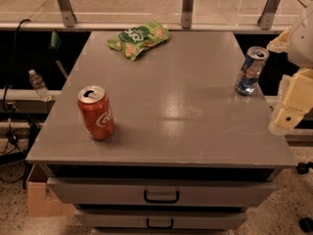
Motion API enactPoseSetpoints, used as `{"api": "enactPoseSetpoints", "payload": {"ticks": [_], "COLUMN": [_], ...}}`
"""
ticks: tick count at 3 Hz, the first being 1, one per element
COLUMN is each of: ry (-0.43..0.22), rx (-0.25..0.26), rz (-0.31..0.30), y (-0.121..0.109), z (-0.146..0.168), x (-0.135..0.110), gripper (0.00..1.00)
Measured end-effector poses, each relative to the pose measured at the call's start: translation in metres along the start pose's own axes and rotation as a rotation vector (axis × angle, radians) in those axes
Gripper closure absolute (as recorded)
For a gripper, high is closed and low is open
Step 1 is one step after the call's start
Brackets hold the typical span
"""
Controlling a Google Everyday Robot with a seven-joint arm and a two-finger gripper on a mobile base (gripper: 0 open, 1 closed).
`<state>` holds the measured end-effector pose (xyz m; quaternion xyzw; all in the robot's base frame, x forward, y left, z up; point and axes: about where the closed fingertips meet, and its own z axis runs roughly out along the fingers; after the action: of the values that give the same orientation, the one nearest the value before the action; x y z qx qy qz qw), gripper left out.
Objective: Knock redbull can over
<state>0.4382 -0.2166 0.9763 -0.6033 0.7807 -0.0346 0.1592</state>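
The redbull can [251,71] is slim, blue and silver with small red marks and an open silver top. It stands upright near the right edge of the grey table top [176,131], towards the back. My gripper [290,106] is a cream-coloured piece at the right edge of the view. It hangs just off the table's right side, to the right of the can and nearer the front. It is apart from the can.
A wider orange-red cola can [96,112] stands at the front left. A green snack bag [138,37] lies at the back. Drawers with black handles [161,196] sit below the top. A water bottle [38,85] stands off to the left.
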Motion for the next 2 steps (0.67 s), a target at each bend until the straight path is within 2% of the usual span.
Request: {"api": "enactPoseSetpoints", "payload": {"ticks": [1, 2], "ry": [-0.004, -0.122], "rx": [0.009, 0.025], "rz": [0.008, 0.099], "y": [-0.001, -0.027], "z": [-0.002, 0.01], "x": [0.001, 0.029], "gripper": [0.0, 0.0]}}
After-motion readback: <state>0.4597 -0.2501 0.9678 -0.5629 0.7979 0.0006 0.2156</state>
